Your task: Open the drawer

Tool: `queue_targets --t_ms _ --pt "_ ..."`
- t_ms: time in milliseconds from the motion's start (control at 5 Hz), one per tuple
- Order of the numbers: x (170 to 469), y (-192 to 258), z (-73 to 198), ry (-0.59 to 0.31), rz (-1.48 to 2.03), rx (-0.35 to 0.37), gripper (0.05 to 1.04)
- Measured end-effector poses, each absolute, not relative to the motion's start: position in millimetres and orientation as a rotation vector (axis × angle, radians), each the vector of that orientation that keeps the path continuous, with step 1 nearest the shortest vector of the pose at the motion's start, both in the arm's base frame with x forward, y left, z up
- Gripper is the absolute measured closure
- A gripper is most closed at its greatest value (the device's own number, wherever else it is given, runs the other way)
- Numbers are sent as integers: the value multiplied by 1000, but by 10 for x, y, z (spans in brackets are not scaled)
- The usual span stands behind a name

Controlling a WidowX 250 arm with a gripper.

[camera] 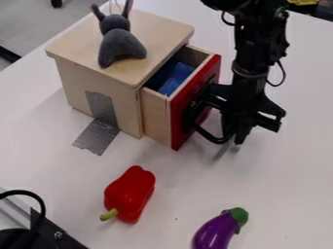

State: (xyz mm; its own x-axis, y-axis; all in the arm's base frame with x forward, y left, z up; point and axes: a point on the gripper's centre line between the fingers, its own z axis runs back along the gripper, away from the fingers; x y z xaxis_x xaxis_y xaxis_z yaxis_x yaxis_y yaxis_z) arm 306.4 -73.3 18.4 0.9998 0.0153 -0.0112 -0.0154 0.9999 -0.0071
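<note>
The wooden drawer (156, 112) with its red front (195, 99) stands partly pulled out of a light wooden cabinet (98, 73). Inside it lies something blue. A black handle (211, 137) curves out from the red front. The black gripper (235, 138) hangs low over the table just right of the drawer front, at the outer end of the handle. Dark parts of handle and gripper overlap there, so whether they touch or how the gripper holds is unclear.
A grey plush toy with ears (119, 41) lies on the cabinet top. Grey tape (101, 129) runs from the cabinet side to the table. A red pepper (130, 193) and a purple eggplant (218, 231) lie in front; black equipment (48, 233) stands at lower left.
</note>
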Motion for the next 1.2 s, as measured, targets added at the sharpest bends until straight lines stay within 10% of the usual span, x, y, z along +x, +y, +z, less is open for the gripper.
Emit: queue_targets --t_ms 1200 --pt "3083 -962 209 6 15 -19 961"
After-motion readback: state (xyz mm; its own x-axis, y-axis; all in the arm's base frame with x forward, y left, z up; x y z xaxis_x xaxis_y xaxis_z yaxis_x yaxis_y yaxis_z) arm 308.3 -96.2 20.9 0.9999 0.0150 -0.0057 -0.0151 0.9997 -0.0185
